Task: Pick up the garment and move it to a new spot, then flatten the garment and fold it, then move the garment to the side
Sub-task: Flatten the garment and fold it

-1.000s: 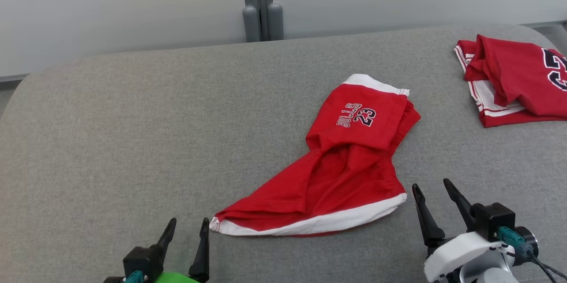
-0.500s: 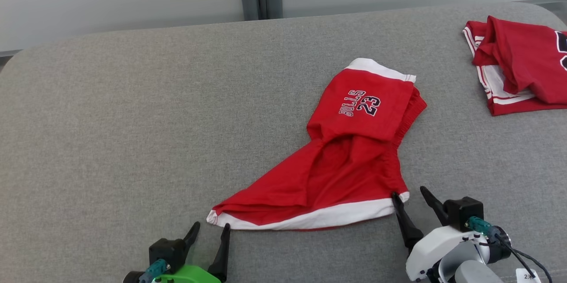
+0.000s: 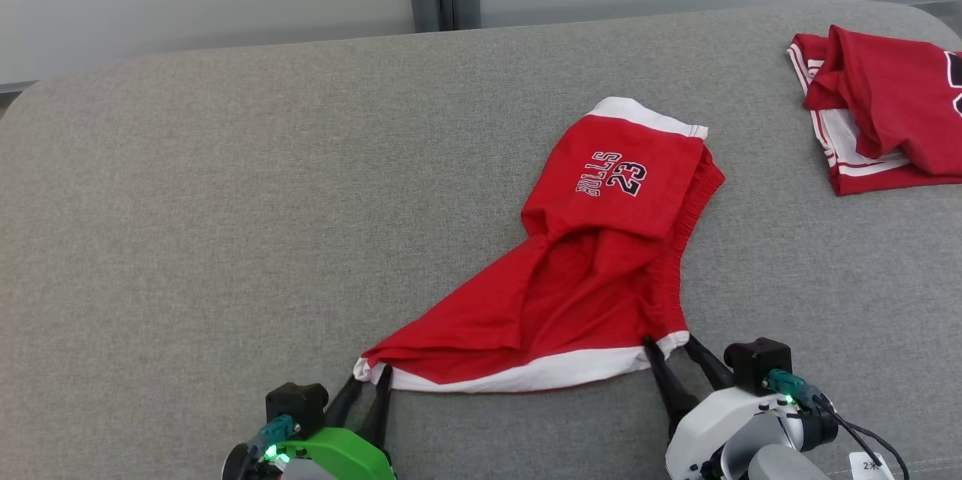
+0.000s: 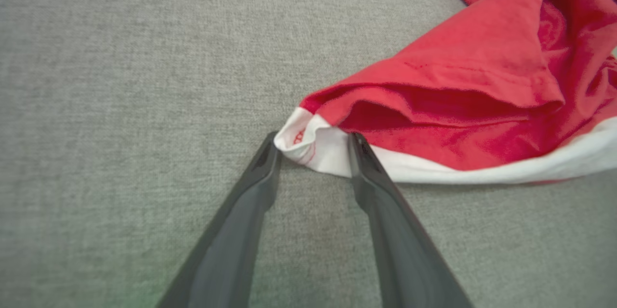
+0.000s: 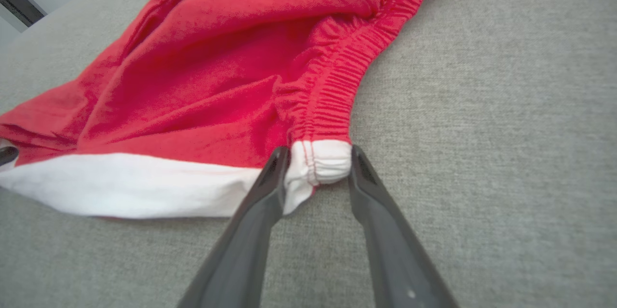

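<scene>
The left hand stands with fingers apart around the left white hem corner of the red Bulls shorts, and the right hand does the same at the right corner. Whether they pinch it, I cannot tell. The shorts lie crumpled on the grey surface, and a red jersey lies at the far right.

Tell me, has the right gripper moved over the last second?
Yes. The right gripper has closed in leftward on the shorts: it stood clear of their white hem corner, and its fingers now straddle it.
</scene>
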Available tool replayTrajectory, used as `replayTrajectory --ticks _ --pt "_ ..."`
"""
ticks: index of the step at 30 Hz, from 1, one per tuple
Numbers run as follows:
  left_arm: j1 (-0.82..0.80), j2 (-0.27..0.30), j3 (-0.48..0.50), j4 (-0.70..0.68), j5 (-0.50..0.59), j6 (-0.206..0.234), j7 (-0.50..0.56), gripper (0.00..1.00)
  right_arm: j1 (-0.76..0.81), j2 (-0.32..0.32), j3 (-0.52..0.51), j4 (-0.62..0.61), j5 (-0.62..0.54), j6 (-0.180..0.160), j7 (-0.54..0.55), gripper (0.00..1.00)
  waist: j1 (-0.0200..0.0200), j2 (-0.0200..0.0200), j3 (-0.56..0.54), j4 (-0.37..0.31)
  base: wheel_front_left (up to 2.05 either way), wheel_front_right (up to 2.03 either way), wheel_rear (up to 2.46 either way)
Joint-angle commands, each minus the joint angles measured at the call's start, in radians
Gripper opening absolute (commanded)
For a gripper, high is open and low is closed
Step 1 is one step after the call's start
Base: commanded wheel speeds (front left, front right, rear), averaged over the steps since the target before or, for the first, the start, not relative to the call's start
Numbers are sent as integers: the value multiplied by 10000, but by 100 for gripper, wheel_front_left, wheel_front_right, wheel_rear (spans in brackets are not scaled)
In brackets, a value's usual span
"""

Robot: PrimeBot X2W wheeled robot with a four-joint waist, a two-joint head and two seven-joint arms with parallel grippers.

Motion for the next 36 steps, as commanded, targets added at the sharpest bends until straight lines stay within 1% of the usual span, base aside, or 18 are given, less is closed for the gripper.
replayTrajectory --ticks 1,6,12,15,18,20,22,24,26,29,31,33,36 --pt "-39 -13 -138 81 -123 -32 51 0 21 -31 32 -115 70 -17 -24 0 0 0 -6 6 0 0 0" --pt "108 9 116 -539 76 -31 31 0 273 -208 -99 -727 109 -17 -23 0 0 0 -90 68 0 0 0" --pt "272 10 614 -1902 593 -32 31 0 392 -433 -339 -1839 -53 -17 -24 0 0 0 -226 91 0 0 0" --pt "-59 12 732 -2447 523 -32 31 0 8 -536 -468 -2335 -144 -17 -24 0 0 0 -186 35 0 0 0" --pt "-724 148 484 -2716 344 -32 31 0 -682 -663 -406 -2562 -189 -17 -24 0 0 0 -1 -78 0 0 0" --pt "-1456 422 142 -2717 265 -32 102 0 -1411 -726 -351 -2547 -136 -17 -24 0 0 0 208 -182 0 0 0" --pt "-2644 777 -294 -2813 223 -32 351 0 -2522 -871 -169 -2287 -206 -17 -24 0 0 0 582 -297 0 0 0" --pt "-3649 957 -463 -2879 -143 -32 667 0 -3559 -960 29 -1952 -79 -17 -24 0 0 0 968 -371 0 0 0" --pt "-5080 1187 -481 -2792 -641 -32 1212 0 -5059 -1135 285 -1439 135 -17 50 0 0 0 1531 -404 0 0 0" --pt "-7093 1314 -274 -2489 -1467 -32 2033 0 -7190 -1242 547 -753 581 -17 392 0 0 0 2379 -437 0 0 0" --pt "-8417 1229 55 -2052 -2018 -33 2454 0 -8653 -1330 778 -264 859 -17 658 0 0 0 2864 -423 0 0 0" --pt "-9774 1237 84 -1587 -1985 -33 2738 0 -10078 -1427 958 254 1091 -17 883 0 0 0 3298 -386 0 0 0" --pt "-11504 1015 8 -933 -1989 -33 2800 0 -11855 -1451 966 1047 1563 -17 965 0 0 0 3779 -254 0 0 0"
